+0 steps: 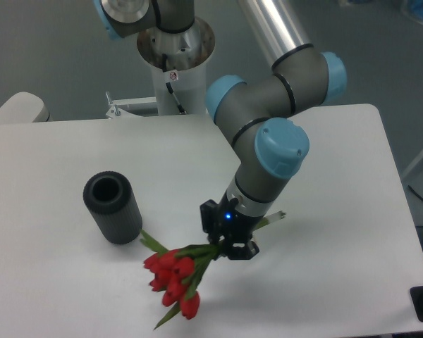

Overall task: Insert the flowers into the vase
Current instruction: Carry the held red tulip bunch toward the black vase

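Note:
The vase (113, 207) is a dark ribbed cylinder standing upright on the left part of the white table (49, 282), its round mouth facing up. My gripper (226, 241) is shut on the stems of the flowers (173, 279), a bunch of red tulip buds with green leaves. The buds hang out to the lower left of the fingers, and a pale stem end sticks out on the right side. The nearest leaf tip lies just right of the vase's base. The bunch is held to the right of and below the vase.
The arm's base column (175, 53) rises at the back of the table, behind the vase. The arm's grey and blue joints (278, 148) lean over the table's centre right. A pale rounded object (17, 107) shows at the far left edge.

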You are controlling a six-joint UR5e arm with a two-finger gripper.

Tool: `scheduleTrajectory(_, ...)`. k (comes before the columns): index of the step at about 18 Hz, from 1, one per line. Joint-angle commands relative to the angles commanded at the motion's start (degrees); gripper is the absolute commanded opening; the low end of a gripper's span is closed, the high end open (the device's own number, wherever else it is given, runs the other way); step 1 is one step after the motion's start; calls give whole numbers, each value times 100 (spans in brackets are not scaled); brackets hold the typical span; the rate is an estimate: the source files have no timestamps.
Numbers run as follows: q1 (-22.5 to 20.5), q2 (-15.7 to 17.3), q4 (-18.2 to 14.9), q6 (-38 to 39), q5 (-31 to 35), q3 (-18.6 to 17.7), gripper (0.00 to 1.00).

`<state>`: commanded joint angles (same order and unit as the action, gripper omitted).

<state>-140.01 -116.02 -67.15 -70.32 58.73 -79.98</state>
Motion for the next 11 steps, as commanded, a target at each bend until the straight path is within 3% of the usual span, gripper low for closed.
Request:
scheduleTrajectory(6,0,53,0,660,-2187,-9,4)
scheduleTrajectory(11,-9,228,18,687,-2682,0,3)
